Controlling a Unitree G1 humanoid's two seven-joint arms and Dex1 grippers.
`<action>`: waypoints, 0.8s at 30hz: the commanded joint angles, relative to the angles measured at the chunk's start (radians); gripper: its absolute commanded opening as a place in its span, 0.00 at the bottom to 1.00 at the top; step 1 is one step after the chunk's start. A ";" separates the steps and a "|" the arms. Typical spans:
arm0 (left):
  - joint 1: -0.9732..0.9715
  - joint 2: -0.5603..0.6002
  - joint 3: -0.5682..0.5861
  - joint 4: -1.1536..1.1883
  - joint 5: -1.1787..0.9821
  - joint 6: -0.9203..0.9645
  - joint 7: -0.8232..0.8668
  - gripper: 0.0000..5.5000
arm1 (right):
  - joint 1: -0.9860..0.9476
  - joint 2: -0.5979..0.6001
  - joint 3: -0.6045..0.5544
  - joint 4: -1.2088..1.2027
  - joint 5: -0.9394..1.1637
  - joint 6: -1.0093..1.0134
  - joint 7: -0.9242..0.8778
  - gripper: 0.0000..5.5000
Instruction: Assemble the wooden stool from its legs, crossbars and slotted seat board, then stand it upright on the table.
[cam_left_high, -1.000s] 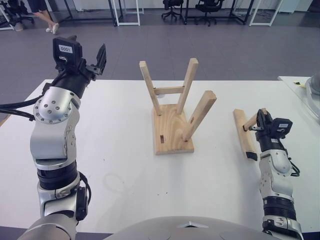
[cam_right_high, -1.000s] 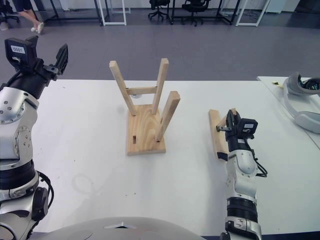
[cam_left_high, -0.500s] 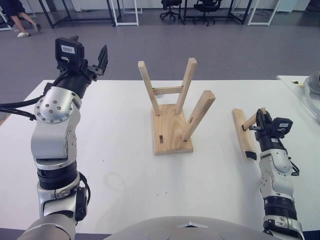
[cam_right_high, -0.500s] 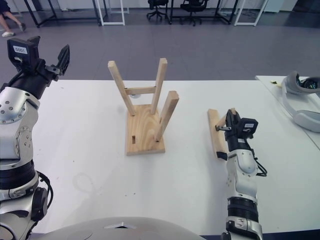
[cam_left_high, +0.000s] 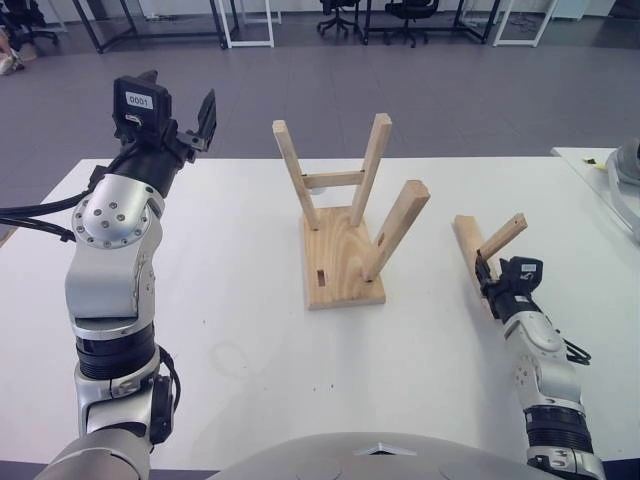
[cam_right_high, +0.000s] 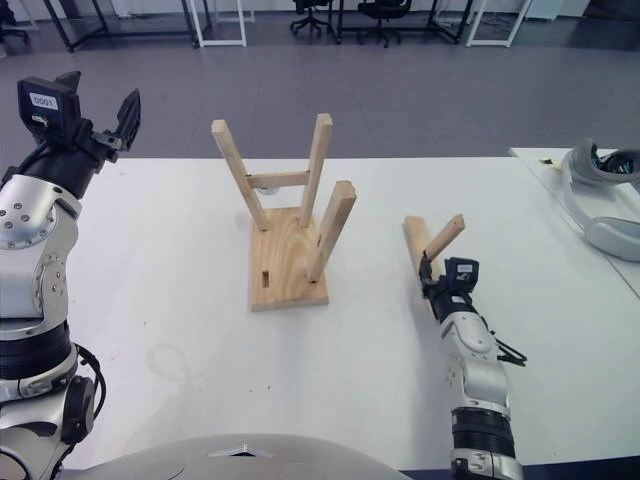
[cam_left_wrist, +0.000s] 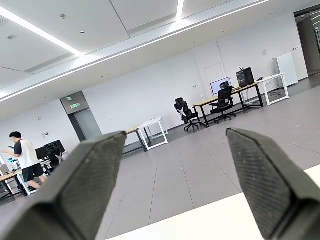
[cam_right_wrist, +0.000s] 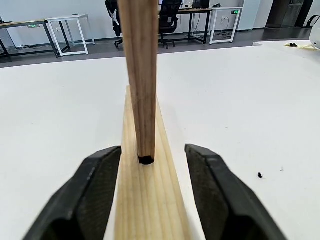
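The slotted seat board (cam_left_high: 340, 250) lies flat mid-table with three legs standing up from it: two at the back (cam_left_high: 297, 175) (cam_left_high: 368, 170) joined by a crossbar (cam_left_high: 335, 180), and one at the front right (cam_left_high: 398, 228). To the right a loose leg (cam_left_high: 467, 238) lies on the table, with a second crossbar (cam_left_high: 502, 232) sticking up out of it. My right gripper (cam_left_high: 484, 268) is at the leg's near end, its fingers (cam_right_wrist: 107, 170) clamped on both sides of the wood. High over the table's far left, my left gripper (cam_left_high: 180, 100) is open and empty.
An unfilled slot (cam_left_high: 320, 276) shows in the board's near left corner. A white headset (cam_right_high: 600, 200) lies on a neighbouring table at the right. Bare tabletop (cam_left_high: 250, 330) runs left of the board and in front of it.
My right gripper has dropped from the crossbar to the loose leg's near end. That leg has shifted left and turned, so its crossbar points up higher. The left arm has kept still.
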 joint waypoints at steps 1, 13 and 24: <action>0.004 0.006 0.000 0.008 0.007 -0.001 -0.002 0.67 | 0.034 -0.036 0.019 -0.066 0.005 0.182 0.020 0.57; 0.021 -0.018 -0.005 0.001 0.018 -0.009 0.011 0.67 | -0.120 -0.245 0.117 -0.276 -0.023 0.796 0.083 0.61; 0.024 -0.018 -0.001 0.001 0.018 -0.005 0.010 0.67 | -0.118 -0.274 0.178 -0.237 -0.067 0.777 0.127 0.38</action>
